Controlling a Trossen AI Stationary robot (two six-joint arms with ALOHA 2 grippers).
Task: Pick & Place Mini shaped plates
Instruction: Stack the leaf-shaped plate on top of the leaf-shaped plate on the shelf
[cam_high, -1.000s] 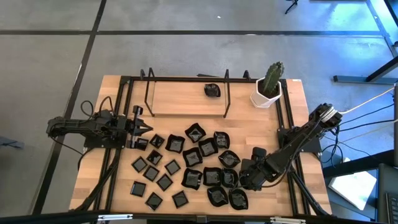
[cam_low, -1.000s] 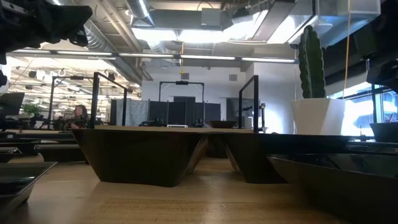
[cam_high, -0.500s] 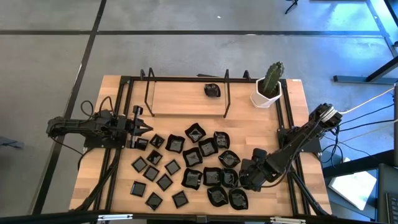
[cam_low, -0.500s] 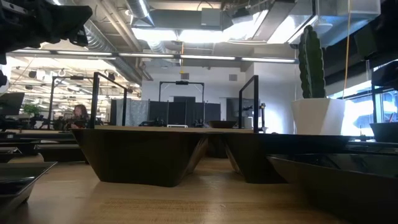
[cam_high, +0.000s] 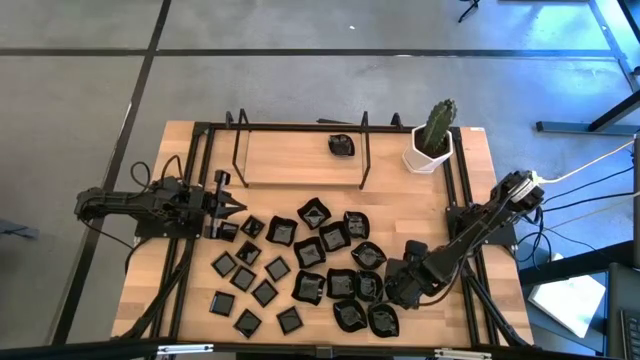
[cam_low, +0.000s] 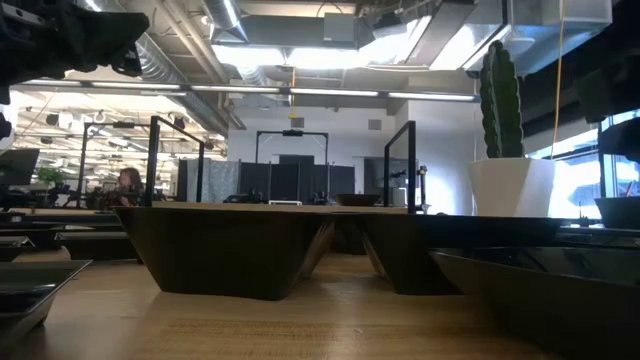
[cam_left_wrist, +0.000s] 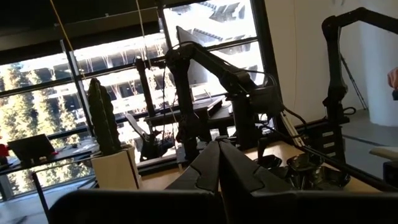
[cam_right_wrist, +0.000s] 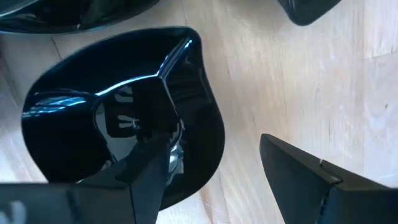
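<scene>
The left gripper (cam_high: 237, 206) sits at the table's left edge, fingers pressed together, gripping nothing. The mini shaped plates (cam_high: 300, 262) lie scattered across the wooden table (cam_high: 470, 200) from centre-left to right. One dish (cam_high: 341, 145) rests apart on the raised shelf (cam_high: 290, 155). The cactus pot (cam_high: 430, 145) stands at the far right corner. The right gripper (cam_right_wrist: 217, 168) hovers low with fingers spread wide, one finger over a wavy-edged plate (cam_right_wrist: 74, 118), the other beside its rim.
</scene>
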